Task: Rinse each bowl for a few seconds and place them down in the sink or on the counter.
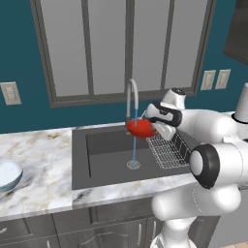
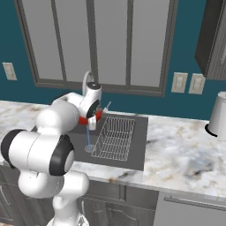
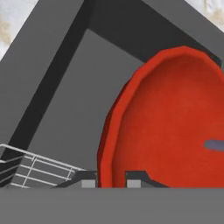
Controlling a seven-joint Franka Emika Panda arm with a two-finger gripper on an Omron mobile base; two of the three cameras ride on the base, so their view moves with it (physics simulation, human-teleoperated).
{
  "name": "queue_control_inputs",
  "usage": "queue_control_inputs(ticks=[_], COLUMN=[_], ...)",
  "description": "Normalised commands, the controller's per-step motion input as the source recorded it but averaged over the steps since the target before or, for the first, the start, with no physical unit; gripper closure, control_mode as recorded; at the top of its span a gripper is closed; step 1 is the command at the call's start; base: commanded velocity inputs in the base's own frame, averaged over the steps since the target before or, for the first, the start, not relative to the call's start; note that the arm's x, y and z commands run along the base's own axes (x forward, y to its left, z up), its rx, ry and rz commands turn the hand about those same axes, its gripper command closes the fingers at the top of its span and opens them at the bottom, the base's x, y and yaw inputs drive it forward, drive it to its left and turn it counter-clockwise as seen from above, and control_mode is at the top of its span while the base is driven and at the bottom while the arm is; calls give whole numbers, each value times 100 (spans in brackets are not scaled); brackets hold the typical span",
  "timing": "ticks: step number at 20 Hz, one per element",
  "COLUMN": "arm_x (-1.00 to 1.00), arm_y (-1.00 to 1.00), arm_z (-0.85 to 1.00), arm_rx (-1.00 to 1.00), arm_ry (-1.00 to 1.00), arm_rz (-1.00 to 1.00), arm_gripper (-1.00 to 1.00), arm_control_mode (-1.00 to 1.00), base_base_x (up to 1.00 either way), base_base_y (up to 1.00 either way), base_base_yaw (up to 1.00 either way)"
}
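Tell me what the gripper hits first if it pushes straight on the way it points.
Beyond the red bowl the gripper is shut on, probably the sink floor; depth is hard to judge.

The glossy red bowl (image 1: 141, 128) hangs in the middle of the left base view, just under the spout of the curved steel tap (image 1: 132, 97), above the sink (image 1: 104, 162), with a thin stream of water (image 1: 134, 151) falling past it to the round drain. The pale blue-grey bowl (image 1: 8, 174), whitish inside, sits upright on the marble bench (image 1: 41, 164) at the left edge of that frame, well apart from the dark grey basin.
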Motion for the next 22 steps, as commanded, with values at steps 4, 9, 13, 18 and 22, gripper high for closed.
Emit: queue_control_inputs(ticks=[4, 9, 13, 18, 22], arm_x=[-14, -11, -10, -16, -13], arm_y=[-21, -22, -25, -27, -25], arm_z=[10, 12, 9, 2, 0], arm_rx=[0, -1, 0, -1, 0], arm_ry=[-1, 0, 0, 0, 0], arm_rz=[0, 0, -2, -3, -2], arm_gripper=[100, 100, 100, 100, 100], arm_control_mode=[-100, -100, -100, -100, -100], base_base_x=[0, 0, 0, 0, 0], base_base_y=[0, 0, 0, 0, 0], base_base_yaw=[0, 0, 0, 0, 0])
